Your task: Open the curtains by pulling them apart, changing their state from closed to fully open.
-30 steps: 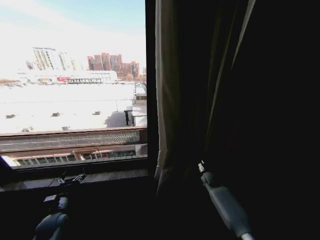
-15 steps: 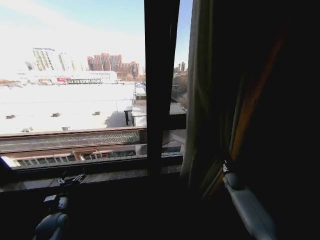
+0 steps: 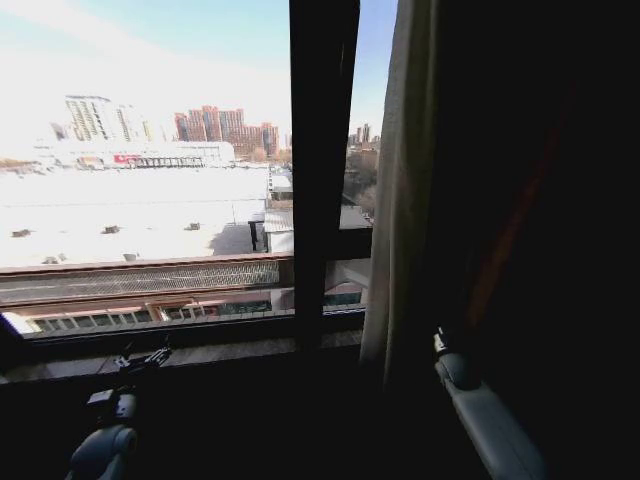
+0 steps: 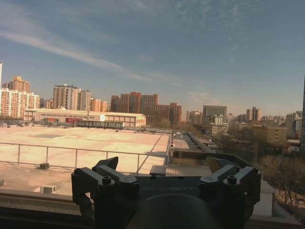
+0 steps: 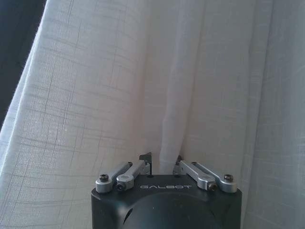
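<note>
A sheer white curtain (image 3: 405,200) hangs bunched to the right of the window's dark centre post (image 3: 322,150). My right gripper (image 3: 437,342) reaches into its lower part. In the right wrist view the pleated fabric (image 5: 95,95) is close up, and the right gripper (image 5: 164,167) is opening to let go of a narrow vertical fold of it. My left gripper (image 3: 145,358) rests low at the sill on the left, away from any fabric. In the left wrist view the left gripper (image 4: 167,181) stands open, facing the city outside.
A dark opaque drape (image 3: 540,200) hangs behind and to the right of the sheer panel. The window sill (image 3: 200,355) runs across below the glass. Rooftops and tall buildings lie outside the glass.
My right gripper has drawn the curtain's edge to the right, past the centre post, uncovering a strip of the right pane. The left arm has not moved.
</note>
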Tool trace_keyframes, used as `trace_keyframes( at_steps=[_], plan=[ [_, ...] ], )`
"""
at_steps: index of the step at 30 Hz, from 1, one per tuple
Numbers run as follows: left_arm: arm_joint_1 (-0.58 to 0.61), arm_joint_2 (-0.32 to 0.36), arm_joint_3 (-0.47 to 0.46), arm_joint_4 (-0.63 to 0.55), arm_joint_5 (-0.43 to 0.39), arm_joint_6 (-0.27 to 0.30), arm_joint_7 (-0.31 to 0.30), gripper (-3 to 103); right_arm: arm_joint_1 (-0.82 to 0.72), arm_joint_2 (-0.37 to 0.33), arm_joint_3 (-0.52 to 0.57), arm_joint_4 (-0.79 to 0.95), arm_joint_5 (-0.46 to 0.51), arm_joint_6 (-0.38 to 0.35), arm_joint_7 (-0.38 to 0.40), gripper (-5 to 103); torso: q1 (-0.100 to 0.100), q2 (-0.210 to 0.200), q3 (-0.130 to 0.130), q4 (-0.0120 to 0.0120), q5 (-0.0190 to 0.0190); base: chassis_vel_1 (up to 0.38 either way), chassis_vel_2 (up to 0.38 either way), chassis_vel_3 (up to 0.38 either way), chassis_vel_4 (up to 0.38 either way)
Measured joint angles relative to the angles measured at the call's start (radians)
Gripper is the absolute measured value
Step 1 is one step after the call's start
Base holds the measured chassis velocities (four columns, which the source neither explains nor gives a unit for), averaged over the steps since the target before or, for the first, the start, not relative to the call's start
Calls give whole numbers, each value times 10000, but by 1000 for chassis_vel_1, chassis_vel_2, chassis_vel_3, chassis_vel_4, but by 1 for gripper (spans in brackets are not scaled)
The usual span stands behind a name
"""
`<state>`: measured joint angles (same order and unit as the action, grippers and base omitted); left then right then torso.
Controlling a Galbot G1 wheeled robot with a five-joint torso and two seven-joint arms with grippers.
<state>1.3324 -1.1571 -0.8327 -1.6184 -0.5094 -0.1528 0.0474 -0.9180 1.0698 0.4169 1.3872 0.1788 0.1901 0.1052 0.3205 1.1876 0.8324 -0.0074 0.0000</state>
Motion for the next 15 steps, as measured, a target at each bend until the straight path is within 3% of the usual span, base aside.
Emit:
trace_keyframes(
  at_steps=[2, 5, 8, 11, 13, 15],
  plan=[
    [0, 0, 0, 0, 0, 0, 0, 100, -110, 7, -134, 279, 138, -61, -8, 17, 0, 0, 0, 0, -1, 0, 0, 0, 0],
    [0, 0, 0, 0, 0, 0, 0, 100, -374, -13, -495, 1006, 508, -308, 0, 33, 0, 0, 0, 1, -2, 0, 0, 0, 0],
    [0, 0, 0, 0, 0, 0, 0, 100, -569, -59, -705, 1432, 646, -454, 6, 39, 0, 0, 0, 1, -2, 0, 0, 0, 0],
    [0, 0, 0, 0, 0, 0, 0, 100, -913, -125, -980, 2022, 773, -701, 137, 56, 0, 0, -1, 0, -1, 0, 0, 0, 0],
    [0, 0, 0, 0, 0, 0, 0, 100, -1080, -153, -1053, 2259, 775, -777, 183, 56, 0, 0, -1, 1, 0, 0, 0, 0, 0],
    [0, 0, 0, 0, 0, 0, 0, 100, -1459, -216, -1101, 2716, 685, -875, 209, 66, 0, 0, -1, 0, 0, 0, 0, 0, 0]
  ],
)
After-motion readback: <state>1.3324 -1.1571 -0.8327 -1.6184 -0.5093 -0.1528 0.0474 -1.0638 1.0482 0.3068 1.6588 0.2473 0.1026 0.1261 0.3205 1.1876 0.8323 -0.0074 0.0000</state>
